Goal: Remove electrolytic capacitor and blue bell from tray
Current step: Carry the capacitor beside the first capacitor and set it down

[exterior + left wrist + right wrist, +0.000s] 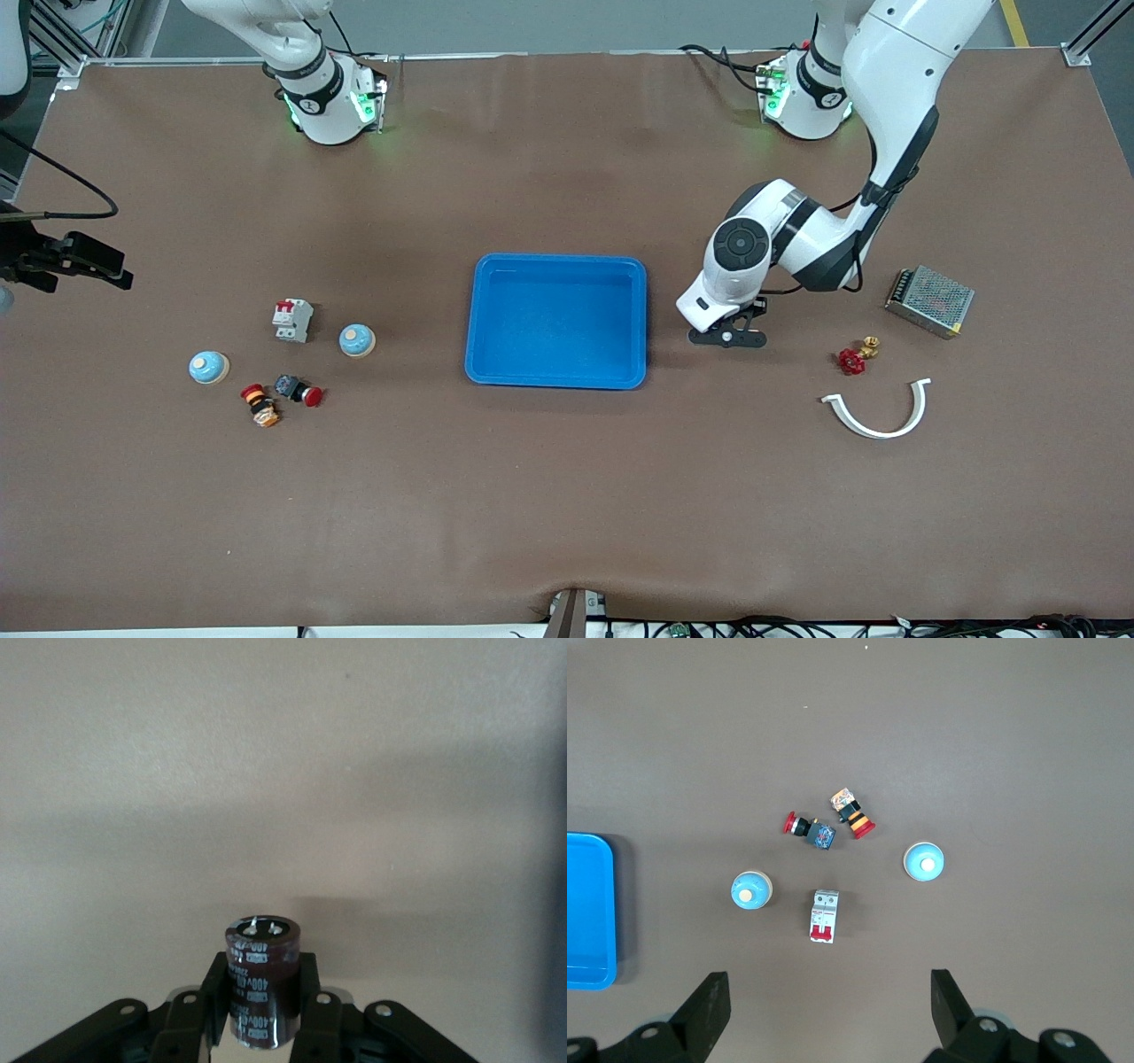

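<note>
The left gripper (259, 1010) clamps a glossy, dark cylindrical capacitor (259, 988), low centre, its whole length in view. Two round blue bells (752, 891) lie mid-frame above the right gripper (828, 1010), spread apart.

"400" on the capacitor (259, 979) sleeve, other print illegible

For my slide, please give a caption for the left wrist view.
Left hand shut on a dark capacitor, above the brown table.
</note>
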Action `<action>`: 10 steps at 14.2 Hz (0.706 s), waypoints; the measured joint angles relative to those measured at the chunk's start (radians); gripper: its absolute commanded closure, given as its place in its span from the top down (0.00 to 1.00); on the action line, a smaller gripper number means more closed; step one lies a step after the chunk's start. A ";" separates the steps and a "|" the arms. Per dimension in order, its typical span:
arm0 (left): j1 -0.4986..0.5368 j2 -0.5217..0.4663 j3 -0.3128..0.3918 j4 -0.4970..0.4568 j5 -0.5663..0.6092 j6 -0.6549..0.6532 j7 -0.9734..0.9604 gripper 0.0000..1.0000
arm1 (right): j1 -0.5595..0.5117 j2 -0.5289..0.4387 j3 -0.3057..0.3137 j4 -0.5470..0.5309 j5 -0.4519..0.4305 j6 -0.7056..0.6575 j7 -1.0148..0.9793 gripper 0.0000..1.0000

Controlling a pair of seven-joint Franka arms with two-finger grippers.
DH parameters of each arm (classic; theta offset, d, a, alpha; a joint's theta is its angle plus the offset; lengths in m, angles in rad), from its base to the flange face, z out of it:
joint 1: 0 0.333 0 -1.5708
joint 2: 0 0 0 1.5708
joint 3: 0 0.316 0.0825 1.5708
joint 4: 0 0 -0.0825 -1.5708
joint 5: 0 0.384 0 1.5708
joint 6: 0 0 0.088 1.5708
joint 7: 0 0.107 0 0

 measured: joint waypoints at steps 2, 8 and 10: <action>0.000 -0.001 0.000 -0.027 0.000 0.039 0.000 0.00 | 0.003 0.000 0.009 0.000 0.001 0.000 0.000 1.00; 0.000 -0.016 0.000 -0.079 0.001 0.087 0.000 0.00 | 0.023 0.016 0.016 -0.005 0.000 0.013 0.000 1.00; 0.000 -0.019 0.000 -0.084 0.001 0.087 0.000 0.00 | 0.020 0.030 0.011 -0.005 0.000 0.015 0.000 1.00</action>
